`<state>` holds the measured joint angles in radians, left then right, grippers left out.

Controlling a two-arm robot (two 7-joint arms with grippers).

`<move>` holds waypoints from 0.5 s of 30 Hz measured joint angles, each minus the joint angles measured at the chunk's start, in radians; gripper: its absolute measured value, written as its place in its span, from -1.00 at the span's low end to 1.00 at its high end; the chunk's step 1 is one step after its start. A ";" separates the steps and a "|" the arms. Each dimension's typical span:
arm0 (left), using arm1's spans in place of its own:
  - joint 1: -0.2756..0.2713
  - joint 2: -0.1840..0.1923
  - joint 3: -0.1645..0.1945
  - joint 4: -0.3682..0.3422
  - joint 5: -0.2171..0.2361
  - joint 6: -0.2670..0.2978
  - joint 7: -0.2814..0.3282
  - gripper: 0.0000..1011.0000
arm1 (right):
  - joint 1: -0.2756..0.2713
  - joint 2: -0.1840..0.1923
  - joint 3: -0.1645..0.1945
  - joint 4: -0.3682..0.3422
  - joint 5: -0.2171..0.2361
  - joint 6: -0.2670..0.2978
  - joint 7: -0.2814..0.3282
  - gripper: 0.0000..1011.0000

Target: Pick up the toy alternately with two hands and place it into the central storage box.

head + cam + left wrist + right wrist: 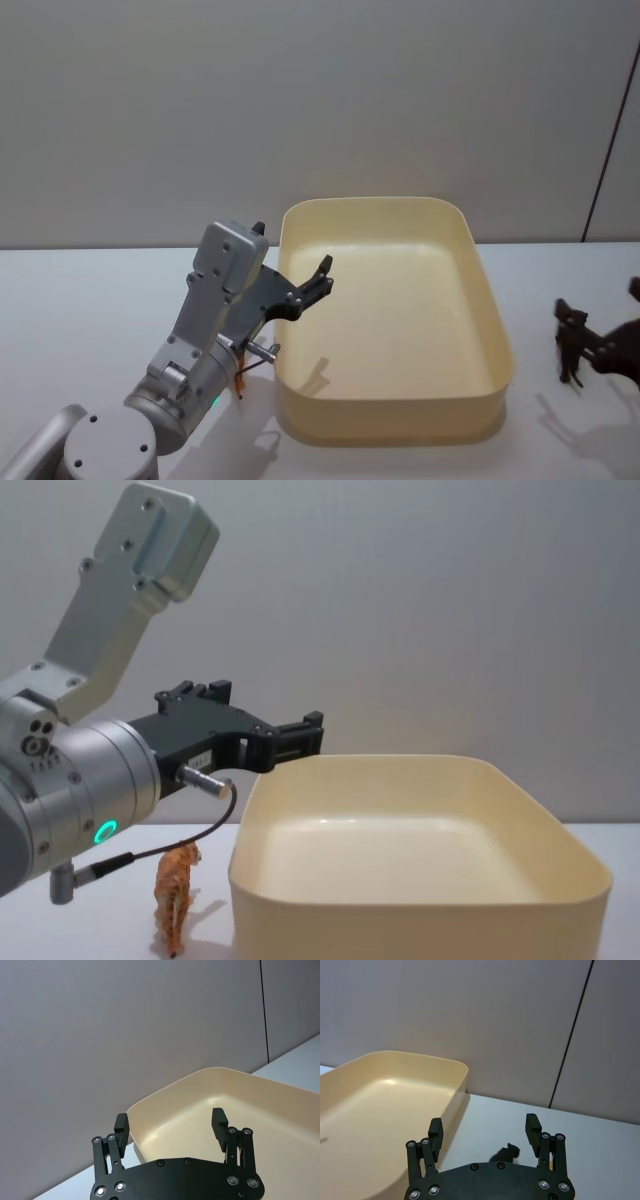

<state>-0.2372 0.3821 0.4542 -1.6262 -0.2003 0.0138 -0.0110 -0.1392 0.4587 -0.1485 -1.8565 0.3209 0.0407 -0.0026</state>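
The left pincer [292, 250] hangs above the left rim of the box [497, 335], tilted upward, its two fingers spread wide apart with open air between them. In the left wrist view the pincer [170, 1120] has the box's [280, 1110] inner wall beyond it. The toy [175, 892], a small orange striped animal, stands upright on the desk [80, 320] just beside the box's [400, 930] left wall near the front corner, below the left arm, whose green light [105, 830] glows. In the head view only an orange sliver of the toy [240, 381] peeks out under that arm. The right pincer [600, 315] sits low at the desk's right side, apart from the box; its fingers [532, 1127] are also spread.
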 joint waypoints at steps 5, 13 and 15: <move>0.000 0.000 0.000 0.000 0.000 0.000 0.000 0.98 | -0.039 0.035 0.027 -0.012 0.022 0.013 -0.015 0.98; 0.000 0.000 0.000 0.000 0.000 0.000 0.000 0.98 | -0.091 0.070 0.059 -0.003 0.052 0.033 -0.032 0.98; 0.000 0.000 0.000 0.000 0.000 0.000 0.000 0.98 | -0.102 0.077 0.065 0.004 0.058 0.035 -0.035 0.98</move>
<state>-0.2372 0.3821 0.4542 -1.6262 -0.2003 0.0138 -0.0109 -0.2410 0.5354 -0.0833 -1.8530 0.3785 0.0754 -0.0372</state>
